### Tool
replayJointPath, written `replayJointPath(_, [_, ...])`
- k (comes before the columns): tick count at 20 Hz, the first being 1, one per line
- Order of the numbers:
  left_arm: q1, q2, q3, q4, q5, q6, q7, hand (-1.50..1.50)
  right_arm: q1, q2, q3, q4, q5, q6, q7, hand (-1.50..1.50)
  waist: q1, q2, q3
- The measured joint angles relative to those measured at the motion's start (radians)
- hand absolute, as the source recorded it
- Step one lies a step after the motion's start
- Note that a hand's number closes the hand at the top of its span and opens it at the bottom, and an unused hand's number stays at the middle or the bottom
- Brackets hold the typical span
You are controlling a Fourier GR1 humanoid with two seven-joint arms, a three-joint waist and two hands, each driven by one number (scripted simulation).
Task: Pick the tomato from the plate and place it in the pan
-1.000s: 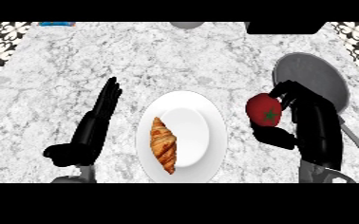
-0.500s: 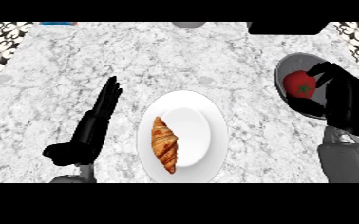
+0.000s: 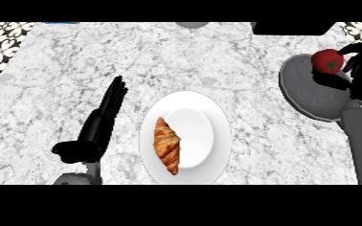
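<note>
The tomato [image 3: 327,61] is off the plate [image 3: 200,119] and sits over the far right part of the pan [image 3: 306,98], close to its rim, not over the middle. Your right robot hand [image 3: 342,82] looks clamped on it, with dark fingers curling round from the right and from below. Part of that hand runs off the view's right edge, so you can't check the whole grip.

Here's what I'd worry about:

- It's round. Let go this close to the rim and it can roll up over the edge and onto the desk [image 3: 212,57]. I can't tell how high it hangs above the pan floor, and a drop from any height makes a bounce more likely.
- When the fingers uncurl, the ones underneath could drag the tomato along as you pull away, since they sit between it and the pan.
- The forearm crosses the pan's right side, so a careless retreat could nudge the pan itself.

So I'd bring it toward the pan's centre and go low before opening.

The left robot hand [image 3: 101,122] is held edge-on with straight fingers, well left of the plate. It's no risk, and neither is the croissant [image 3: 168,145] lying on that plate.
</note>
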Motion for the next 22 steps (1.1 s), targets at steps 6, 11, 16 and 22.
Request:
replayJointPath(6, [-0.010,-0.010,-0.014,0.009,-0.011,0.001,0.005,0.00,-0.127,-0.080,-0.038,0.313,-0.023,0.072,-0.052,-1.50,0.019,0.007,0.000])
replayJointPath(11, [-0.032,-0.016,-0.023,0.012,-0.011,0.000,0.012,0.00,-0.202,-0.114,-0.004,0.491,-0.010,0.269,-0.036,-1.50,0.035,0.013,0.001])
replayJointPath(16, [-0.047,-0.010,-0.016,0.025,-0.015,-0.002,0.004,0.00,-0.278,-0.125,-0.047,0.634,-0.052,0.326,-0.131,-1.50,0.038,0.016,0.003])
replayJointPath(22, [-0.019,-0.005,-0.012,0.021,-0.013,-0.005,-0.011,0.00,-0.302,-0.113,-0.167,0.658,-0.177,0.299,-0.298,-1.50,0.027,0.011,0.003])
